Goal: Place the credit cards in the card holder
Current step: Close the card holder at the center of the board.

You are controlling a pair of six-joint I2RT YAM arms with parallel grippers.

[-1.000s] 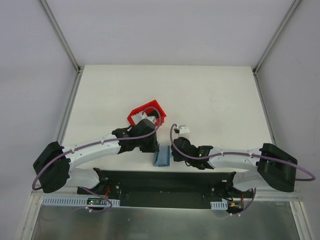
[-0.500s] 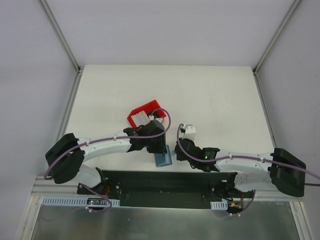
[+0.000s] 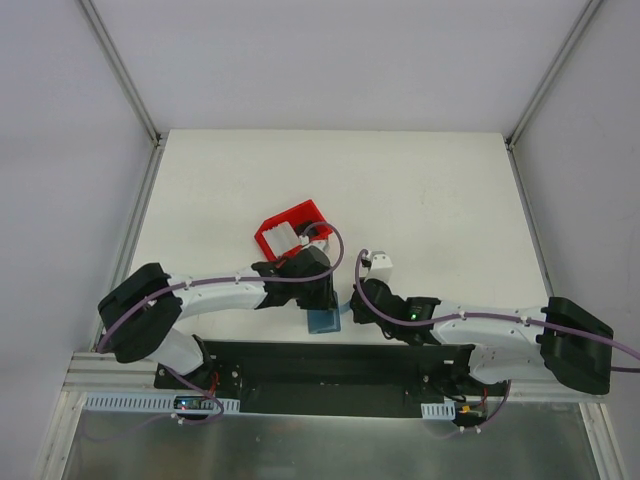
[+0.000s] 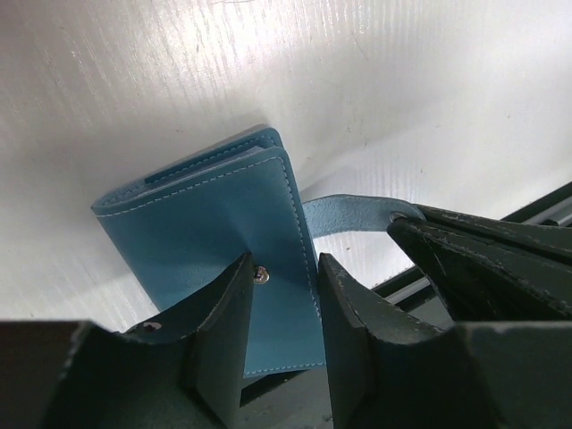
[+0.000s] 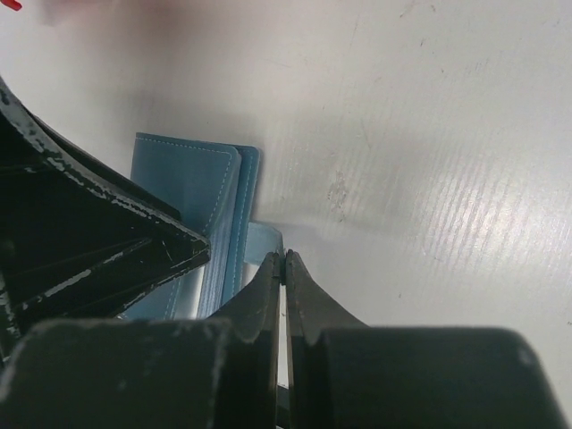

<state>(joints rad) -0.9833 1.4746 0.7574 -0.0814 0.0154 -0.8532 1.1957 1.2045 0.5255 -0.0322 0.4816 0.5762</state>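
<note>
My left fingers (image 4: 234,299) stand parted above the card holder (image 4: 206,223), one on each side of the small snap (image 4: 261,275) on its upper flap. Nothing is clamped between them, and the blue face shows in the gap. I cannot tell whether their tips press on the flap, because the fingers themselves hide that spot.

My right fingers (image 5: 273,281) are clenched tip against tip on the clasp tab (image 4: 349,213), the lighter blue strap that arches out from the holder's side. In my left wrist view the strap lifts off the bench (image 3: 430,200) and ends right at those dark tips. In my right wrist view its end slips in under them.

The card holder is folded shut and lies on the bench close to the near edge, about midway along it, just beside the black plate (image 3: 330,360) that carries my bases. My two wrists meet over it, one from each side.

The red bin (image 3: 290,212) sits farther from the near edge and a little toward the left edge, just beyond my left wrist. White flat pieces lie inside it. I take them for the credit cards (image 3: 283,234), though from above they are too small to count. They are apart from the card holder, with my left wrist between the two.
</note>
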